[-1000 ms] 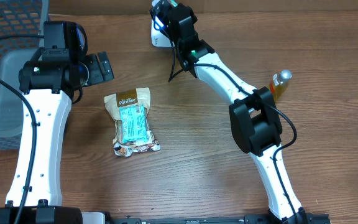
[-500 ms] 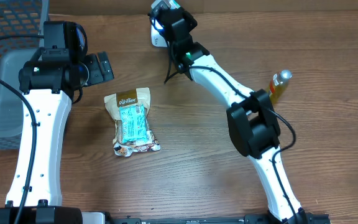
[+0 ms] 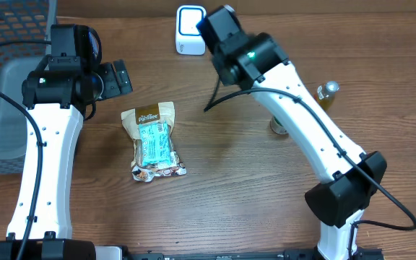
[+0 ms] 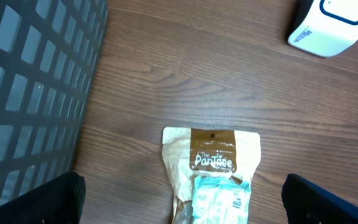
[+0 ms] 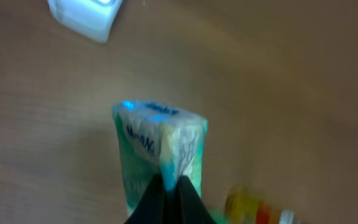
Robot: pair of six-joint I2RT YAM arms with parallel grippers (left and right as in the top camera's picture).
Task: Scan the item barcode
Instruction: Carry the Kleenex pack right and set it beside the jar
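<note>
Along far edge: scanner (image 3: 188, 29) | right pincer (image 5: 166, 190) clamps green packet (image 5: 157, 146)

Basket (image 3: 13, 29) blocks left; bottle far right of pouch (image 3: 152, 141); scanner (image 3: 188, 30) rear.

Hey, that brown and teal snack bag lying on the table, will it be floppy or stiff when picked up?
Probably floppy: the snack bag looks like a soft, wrinkled pouch lying flat, so it would likely sag from a pinched edge. Its thin profile suggests it is light. Being flat, it should slide rather than roll if pushed.
</note>
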